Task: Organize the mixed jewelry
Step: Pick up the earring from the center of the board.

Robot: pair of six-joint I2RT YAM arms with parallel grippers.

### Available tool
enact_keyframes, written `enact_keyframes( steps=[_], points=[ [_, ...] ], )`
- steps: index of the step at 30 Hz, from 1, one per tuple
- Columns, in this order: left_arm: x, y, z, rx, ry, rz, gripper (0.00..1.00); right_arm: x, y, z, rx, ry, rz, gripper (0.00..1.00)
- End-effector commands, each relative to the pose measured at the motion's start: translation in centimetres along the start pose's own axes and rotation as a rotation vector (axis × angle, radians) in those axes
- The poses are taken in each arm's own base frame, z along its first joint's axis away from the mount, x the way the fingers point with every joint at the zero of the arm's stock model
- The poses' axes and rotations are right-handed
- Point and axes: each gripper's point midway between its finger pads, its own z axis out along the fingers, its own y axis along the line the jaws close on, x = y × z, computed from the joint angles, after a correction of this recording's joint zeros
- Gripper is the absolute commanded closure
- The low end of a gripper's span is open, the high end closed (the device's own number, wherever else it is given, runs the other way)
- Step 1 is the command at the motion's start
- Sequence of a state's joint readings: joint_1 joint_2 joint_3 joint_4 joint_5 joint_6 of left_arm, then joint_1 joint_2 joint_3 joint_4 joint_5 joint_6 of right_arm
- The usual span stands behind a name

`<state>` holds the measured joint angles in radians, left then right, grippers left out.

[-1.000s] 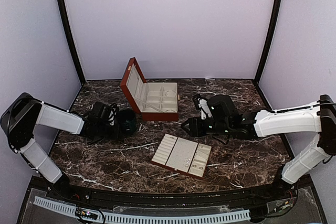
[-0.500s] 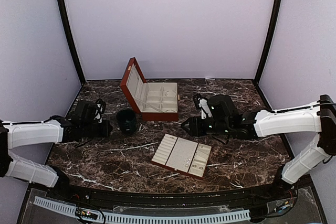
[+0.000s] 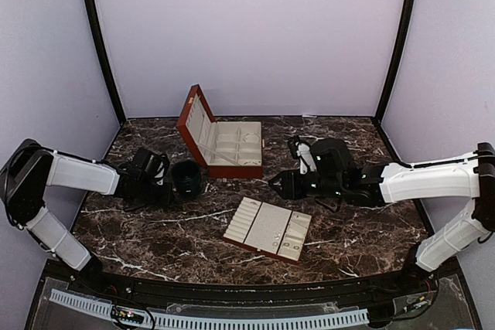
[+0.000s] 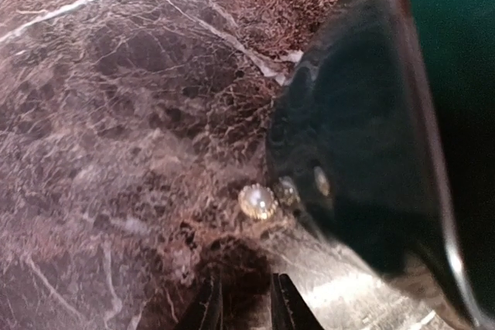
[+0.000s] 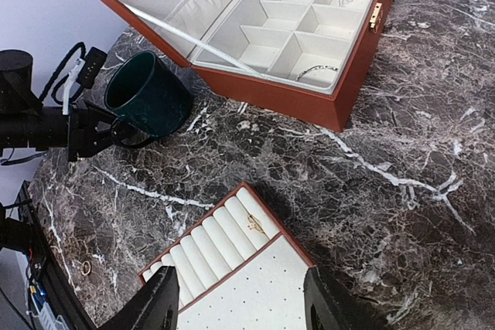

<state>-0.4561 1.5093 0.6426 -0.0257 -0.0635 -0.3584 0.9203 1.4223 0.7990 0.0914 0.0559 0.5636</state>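
Note:
In the left wrist view a small pearl stud (image 4: 257, 201) lies on the marble against the foot of the dark green cup (image 4: 363, 152). My left gripper (image 4: 246, 311) hovers just short of the stud, its jaws a narrow gap apart and empty. From above it (image 3: 168, 182) sits at the cup's (image 3: 186, 178) left side. My right gripper (image 5: 240, 307) is half open and empty above the cream slotted tray (image 5: 224, 268). A thin gold ring (image 5: 255, 226) sits in a slot of that tray. Thin loops (image 5: 317, 71) lie in the red-brown box (image 5: 309, 106).
The open box (image 3: 224, 144) stands behind the cup, lid tilted back to the left. The tray (image 3: 268, 228) lies at the table's front middle. A small ring (image 5: 85, 268) lies on the marble near the front left edge. My right gripper (image 3: 274, 185) is right of the box.
My left arm swung out to the left away from the cup, then came back to the cup's left side. My right gripper barely moved.

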Motion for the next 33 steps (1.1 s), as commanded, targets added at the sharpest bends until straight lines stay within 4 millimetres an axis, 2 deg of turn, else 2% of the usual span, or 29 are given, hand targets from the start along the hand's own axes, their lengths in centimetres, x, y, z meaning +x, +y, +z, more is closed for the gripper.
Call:
enact_keyframes(
  steps=[1, 10, 17, 27, 31, 33],
  points=[
    [-1.4, 0.0, 0.6, -0.01, -0.022, 0.03, 0.77, -1.1, -0.2, -0.5, 0.002, -0.052, 0.022, 0.45],
    [-2.0, 0.3, 2.4, -0.046, -0.022, 0.063, 0.83, -1.1, -0.7, -0.2, 0.013, -0.045, 0.02, 0.45],
    [-1.9, 0.5, 3.1, -0.053, -0.02, 0.076, 0.84, -1.1, -1.0, -0.1, 0.014, -0.04, 0.026, 0.45],
    [-1.3, 0.8, 3.8, -0.06, -0.002, 0.066, 1.0, -1.3, -1.0, 0.1, 0.011, -0.039, 0.027, 0.45],
    [-1.4, 1.3, 3.3, -0.086, -0.024, 0.049, 1.0, -1.5, -0.9, 0.1, 0.01, -0.039, 0.026, 0.45],
    [-2.0, 1.3, 2.4, -0.081, -0.062, 0.04, 1.0, -1.7, -0.8, 0.0, 0.01, -0.042, 0.025, 0.45]
  ],
)
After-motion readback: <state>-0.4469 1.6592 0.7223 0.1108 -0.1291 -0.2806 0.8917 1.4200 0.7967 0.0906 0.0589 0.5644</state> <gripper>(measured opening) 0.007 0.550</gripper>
